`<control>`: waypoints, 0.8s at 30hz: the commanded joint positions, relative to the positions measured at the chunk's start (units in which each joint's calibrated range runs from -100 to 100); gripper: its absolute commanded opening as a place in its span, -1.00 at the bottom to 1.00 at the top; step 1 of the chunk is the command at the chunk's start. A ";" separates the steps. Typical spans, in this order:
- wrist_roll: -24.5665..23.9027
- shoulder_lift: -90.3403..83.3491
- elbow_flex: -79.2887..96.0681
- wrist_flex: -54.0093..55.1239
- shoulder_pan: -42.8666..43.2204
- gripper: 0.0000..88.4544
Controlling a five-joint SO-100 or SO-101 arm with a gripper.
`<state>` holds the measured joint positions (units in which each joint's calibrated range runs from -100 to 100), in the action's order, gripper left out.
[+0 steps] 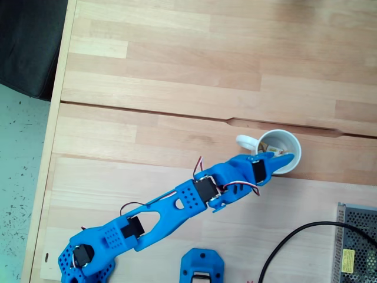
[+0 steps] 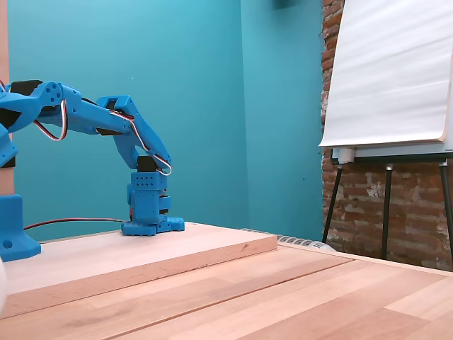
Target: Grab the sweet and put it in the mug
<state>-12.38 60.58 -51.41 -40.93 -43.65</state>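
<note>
Clearly the task is near its end, judging from the overhead fixed view. The end effector [image 1: 281, 158] reaches over the rim of the mug [image 1: 293, 143], its blue tips hanging above the near side of the mouth. Inside the mug, below those tips, there is a small pale, yellowish-orange patch that I take to be the sweet [image 1: 284, 157], already let go; the patch is too small and blurred to be sure. The jaws are already parted, though the fingers overlap each other and the mug wall from this angle.

The mug stands upright on the worktop [image 1: 177, 88], toward its right edge as this view shows it, just on the near side of the long seam that runs across the boards. Its small loop handle [image 1: 246, 141] points left, close beside the wrist of the arm. A few dim marks show inside the mug, but I cannot make out what they all are.

So the pick-up appears done and the carry to the mug as well. What seems left is lifting the arm away without knocking the rim or the handle.

Further out, the blue arm [image 1: 194, 194] stretches diagonally from its base near the worktop's bottom left corner. In the low side fixed view a blue arm [image 2: 106, 120] is bent over above a raised board. A black cable [image 1: 294, 242] and a metal grille box [image 1: 356, 242] lie at the bottom right corner.
</note>
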 commanded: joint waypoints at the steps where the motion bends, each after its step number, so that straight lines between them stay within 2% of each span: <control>1: -0.10 -4.90 -2.56 0.44 0.08 -0.71; 7: -0.10 -14.80 9.66 0.44 0.44 -0.90; 24: 0.05 -65.31 81.03 1.33 6.90 -0.88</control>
<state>-12.38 6.36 22.10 -40.93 -38.26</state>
